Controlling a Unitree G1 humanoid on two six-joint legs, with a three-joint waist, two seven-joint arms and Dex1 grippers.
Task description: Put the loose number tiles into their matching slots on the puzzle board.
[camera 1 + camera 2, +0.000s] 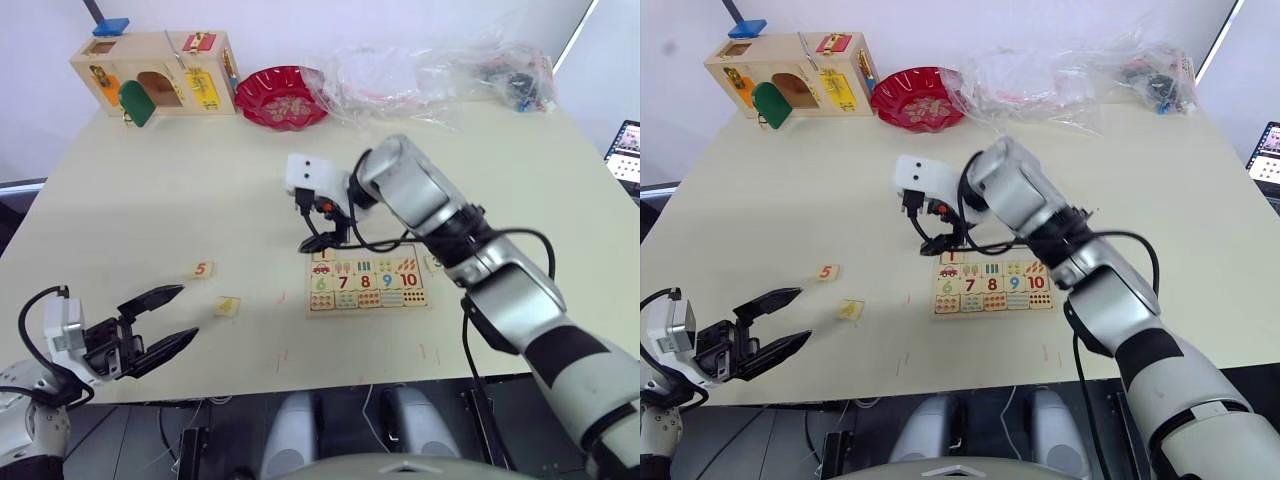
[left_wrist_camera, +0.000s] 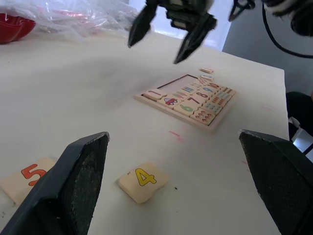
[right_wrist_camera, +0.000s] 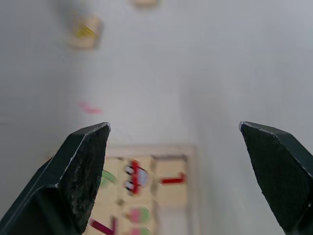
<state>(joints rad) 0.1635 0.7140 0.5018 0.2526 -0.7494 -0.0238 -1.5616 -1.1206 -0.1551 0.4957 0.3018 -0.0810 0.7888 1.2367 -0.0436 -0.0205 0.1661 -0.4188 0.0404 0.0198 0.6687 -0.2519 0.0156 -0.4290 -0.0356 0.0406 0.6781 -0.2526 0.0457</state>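
The puzzle board lies on the table near the front edge, with rows of pictures, numerals 6 to 10 and dots. A red 1 tile sits in the board's far-row end slot; the rest of that row is bare wood. My right gripper hovers open just above that corner, nothing between its fingers. The 5 tile and the yellow 4 tile lie loose to the left of the board. Two more tiles rest beside the board's right side. My left gripper is open, low, left of the 4 tile.
A wooden latch box stands at the back left, a red bowl beside it, and crumpled plastic bags along the back right. A laptop screen shows past the table's right edge.
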